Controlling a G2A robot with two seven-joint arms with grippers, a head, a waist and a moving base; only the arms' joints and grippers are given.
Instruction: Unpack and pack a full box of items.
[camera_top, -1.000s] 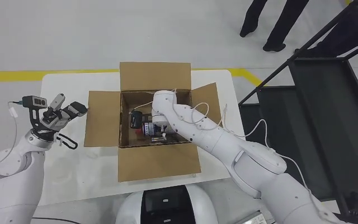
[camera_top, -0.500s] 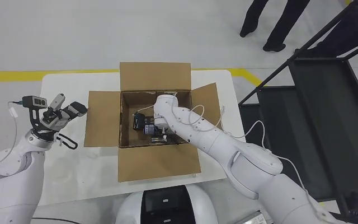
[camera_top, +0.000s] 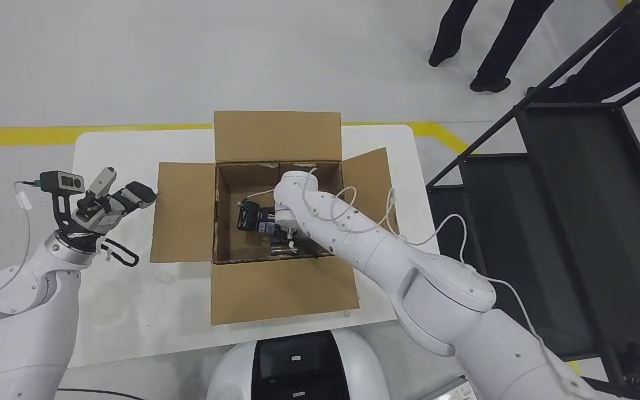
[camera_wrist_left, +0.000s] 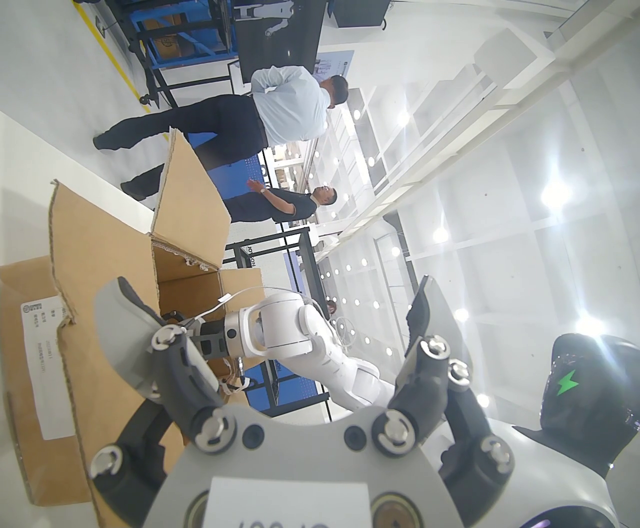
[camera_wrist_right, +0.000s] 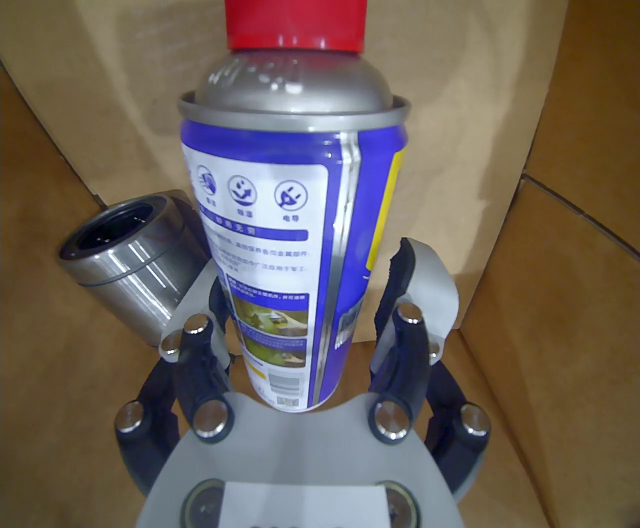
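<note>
One spray can (camera_wrist_right: 280, 240) within right tool (camera_wrist_right: 310, 270) | box wall (camera_wrist_right: 125, 75) close

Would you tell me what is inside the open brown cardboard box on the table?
A blue spray can with a red cap sits within the open right gripper, a silver metal cylinder beside it. The white arm covers much of the cardboard box floor from above.

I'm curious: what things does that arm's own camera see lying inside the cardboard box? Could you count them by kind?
spray can: 1
metal cylinder: 1
Total: 2
</note>
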